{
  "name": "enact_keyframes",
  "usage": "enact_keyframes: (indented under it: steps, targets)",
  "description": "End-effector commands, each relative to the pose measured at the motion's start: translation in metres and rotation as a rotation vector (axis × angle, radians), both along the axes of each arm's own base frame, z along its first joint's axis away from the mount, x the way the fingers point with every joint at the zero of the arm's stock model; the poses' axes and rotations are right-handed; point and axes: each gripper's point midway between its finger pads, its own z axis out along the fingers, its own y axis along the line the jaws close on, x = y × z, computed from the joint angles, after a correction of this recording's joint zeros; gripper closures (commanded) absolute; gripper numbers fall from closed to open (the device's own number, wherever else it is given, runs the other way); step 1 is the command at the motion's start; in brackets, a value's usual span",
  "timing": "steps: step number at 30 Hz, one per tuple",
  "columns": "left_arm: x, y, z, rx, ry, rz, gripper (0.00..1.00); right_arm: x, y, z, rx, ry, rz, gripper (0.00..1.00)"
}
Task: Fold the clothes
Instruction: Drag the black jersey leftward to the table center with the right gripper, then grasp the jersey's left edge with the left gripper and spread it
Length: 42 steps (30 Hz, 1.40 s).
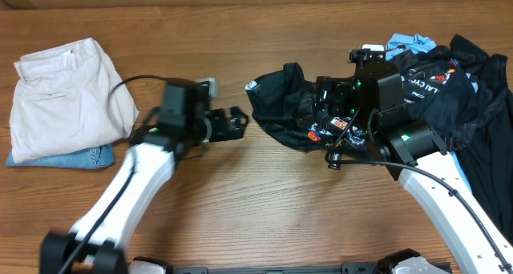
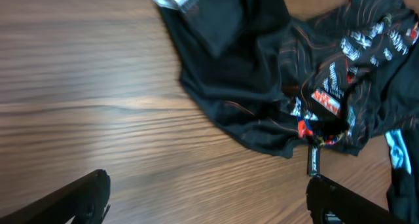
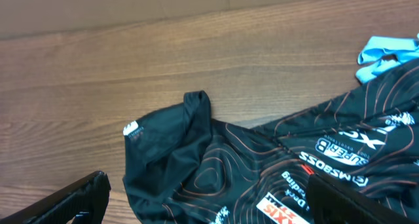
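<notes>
The black jersey (image 1: 280, 106) with orange contour lines and white and orange logos lies crumpled at the centre right of the table. It also shows in the left wrist view (image 2: 275, 73) and the right wrist view (image 3: 249, 165). My left gripper (image 1: 232, 122) is open and empty over bare wood, just left of the jersey's edge. My right gripper (image 1: 329, 106) is open and hovers over the jersey's middle, holding nothing.
Folded beige trousers (image 1: 68, 94) lie on a blue denim piece (image 1: 88, 156) at the far left. A light blue garment (image 1: 410, 43) peeks out at the back right. More black cloth (image 1: 489, 146) hangs off the right edge. Wooden table (image 1: 240, 194).
</notes>
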Motion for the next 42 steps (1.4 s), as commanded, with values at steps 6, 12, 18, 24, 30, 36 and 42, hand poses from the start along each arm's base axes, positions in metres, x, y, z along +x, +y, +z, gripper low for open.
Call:
enact_keyframes:
  steps: [6,12,18,24,30,36,42]
  targets:
    - [0.018,-0.072,-0.077,-0.102,0.132,0.005,0.09,-0.006,-0.002,0.021,0.017,-0.045,-0.001,0.0]
    - [0.046,-0.082,-0.102,-0.165,0.092,0.077,0.1,-0.017,-0.006,0.034,0.028,-0.065,-0.003,0.0]
    - [0.058,-0.087,-0.117,-0.176,0.05,0.089,0.59,-0.025,-0.009,0.039,0.035,-0.065,-0.009,0.0]
    - [0.061,-0.092,-0.102,-0.199,0.005,0.04,0.96,-0.027,-0.01,0.038,0.043,-0.055,-0.017,0.0]
    - [0.106,-0.021,0.009,-0.221,-0.258,0.144,0.96,-0.029,-0.011,0.035,0.037,-0.042,-0.017,0.0]
    - [0.136,0.105,0.098,-0.194,-0.477,0.39,0.87,-0.029,-0.011,0.035,0.038,-0.041,-0.017,0.0]
    - [0.118,0.123,0.074,-0.245,-0.308,0.362,0.0,-0.029,-0.011,0.035,0.038,-0.041,-0.017,0.0]
